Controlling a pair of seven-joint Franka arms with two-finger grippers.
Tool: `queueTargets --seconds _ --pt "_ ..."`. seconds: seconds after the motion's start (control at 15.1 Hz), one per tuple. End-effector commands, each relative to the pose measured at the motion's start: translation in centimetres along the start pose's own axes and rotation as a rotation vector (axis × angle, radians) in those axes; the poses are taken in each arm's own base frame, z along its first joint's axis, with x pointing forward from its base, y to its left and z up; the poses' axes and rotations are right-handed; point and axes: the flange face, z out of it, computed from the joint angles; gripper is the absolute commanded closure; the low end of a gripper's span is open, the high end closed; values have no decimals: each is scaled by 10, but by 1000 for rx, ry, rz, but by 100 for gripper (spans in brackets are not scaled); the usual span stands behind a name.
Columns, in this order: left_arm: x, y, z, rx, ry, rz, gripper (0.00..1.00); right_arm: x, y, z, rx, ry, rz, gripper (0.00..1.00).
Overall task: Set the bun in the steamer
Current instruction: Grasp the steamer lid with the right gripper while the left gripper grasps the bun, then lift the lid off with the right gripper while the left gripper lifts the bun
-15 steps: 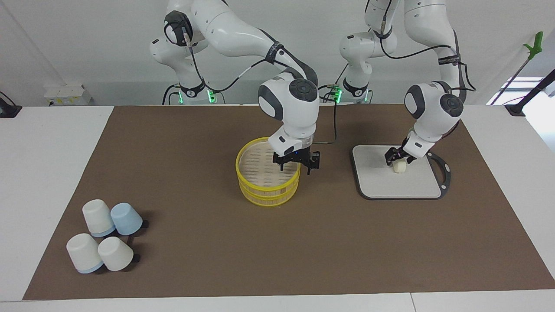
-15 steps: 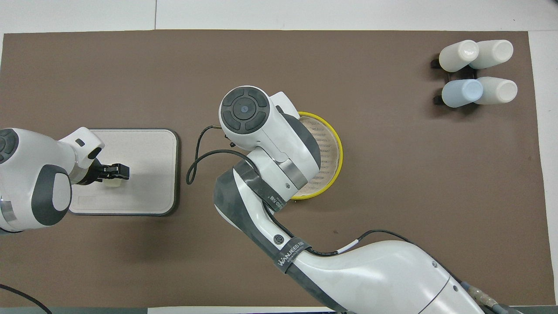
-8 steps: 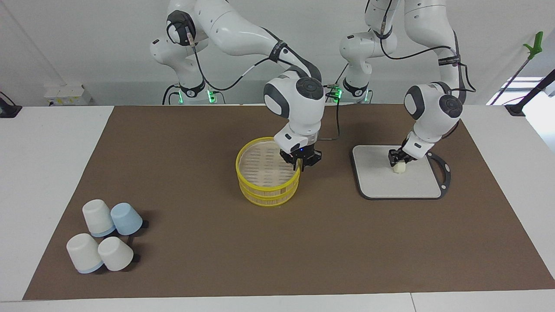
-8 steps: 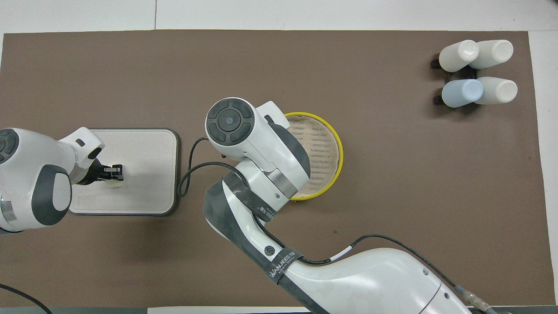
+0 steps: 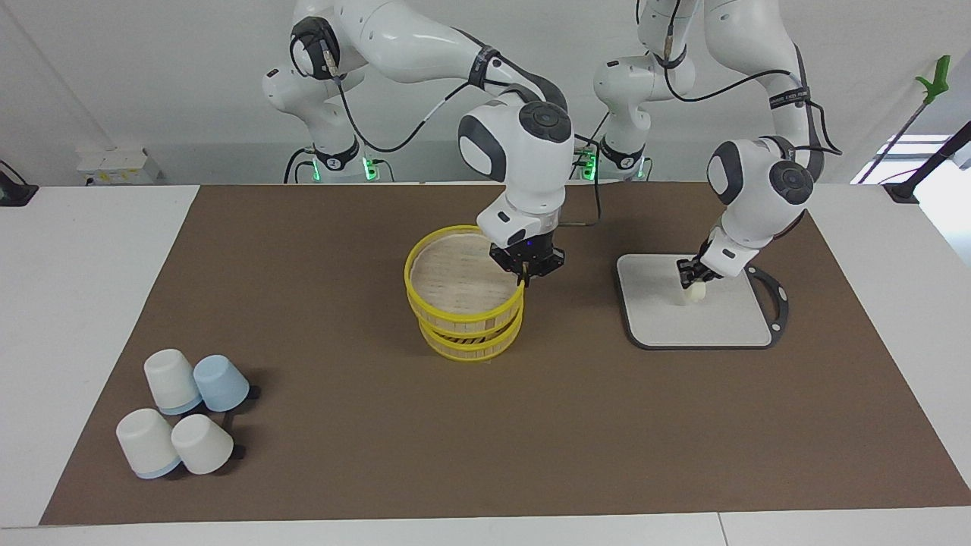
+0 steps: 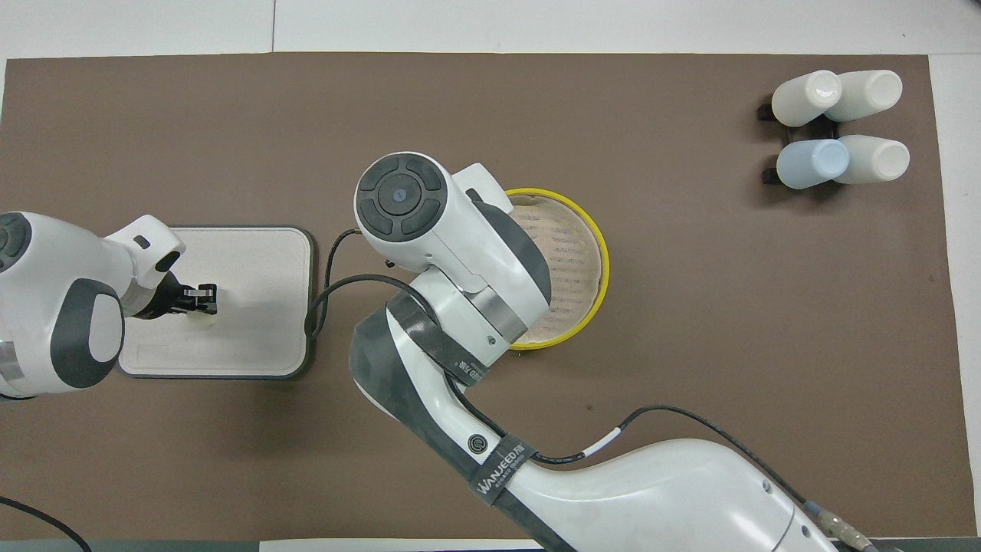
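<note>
In the overhead view the right arm covers part of the steamer (image 6: 571,268), and the right gripper (image 5: 525,274) is hidden under its own wrist there. The bun (image 5: 692,294) is partly hidden by the left gripper (image 5: 689,274) in both views. A brown mat (image 5: 341,425) covers a white table (image 5: 76,288), with a pale wall at 12 o'clock in the facing view. Four cups (image 5: 182,413) lie at about 8 o'clock from the steamer in that view. The right arm bends down over the steamer, and its gripper is closed on the yellow rim of the top tier (image 5: 463,280), at the tier's 3 o'clock. The top tier is lifted and tilted above the bottom tier (image 5: 470,345). The left arm reaches down to the grey board (image 5: 702,322), and its gripper is closed on the bun, which is on or just above the board; I cannot tell which.
</note>
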Motion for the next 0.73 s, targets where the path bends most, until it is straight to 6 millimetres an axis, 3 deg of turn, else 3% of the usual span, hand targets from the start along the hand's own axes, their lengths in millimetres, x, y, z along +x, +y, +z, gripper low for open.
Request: queueTargets --seconds 0.0,0.07,0.2,0.33,0.53,0.66 --pt "4 50 -42 24 -19 -77 70 22 36 -34 -15 20 -38 100" --pt "5 74 -47 30 -31 -119 69 47 66 -40 -21 26 -26 100" --pt "1 110 -58 36 -26 -164 69 73 109 -55 -28 16 -45 100" --pt "-6 153 -62 -3 -18 -242 68 109 169 -69 -21 22 -67 100" --pt "-17 217 -76 -39 4 -269 68 148 243 -68 -36 5 -90 100" --pt "-35 252 -74 -57 -9 -244 68 162 274 -67 -29 -2 -98 100"
